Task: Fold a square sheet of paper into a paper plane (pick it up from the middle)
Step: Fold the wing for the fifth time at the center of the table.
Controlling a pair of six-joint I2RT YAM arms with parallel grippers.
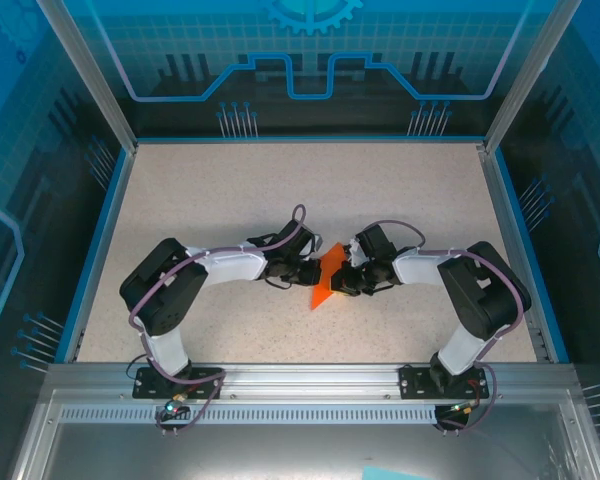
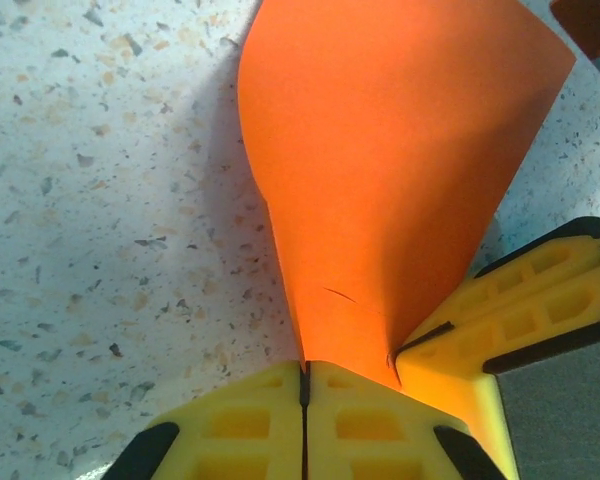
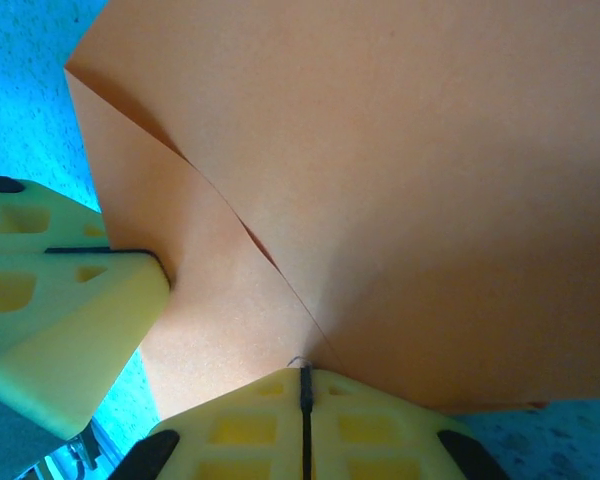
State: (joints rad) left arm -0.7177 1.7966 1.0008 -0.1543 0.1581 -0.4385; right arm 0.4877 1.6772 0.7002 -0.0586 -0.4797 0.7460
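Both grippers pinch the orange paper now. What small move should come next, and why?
Probably ease the grippers slightly apart. The left gripper and the right gripper are both shut on the paper plane, close together, and the sheet bows up with only a faint crease; tension should flatten it.

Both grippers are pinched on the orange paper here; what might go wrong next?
1. The left gripper and right gripper clamp the paper plane close together; diverging moves could tear it.
2. They nearly touch, so they might collide.
3. The paper plane bows up off the table, so a crease may land crooked.
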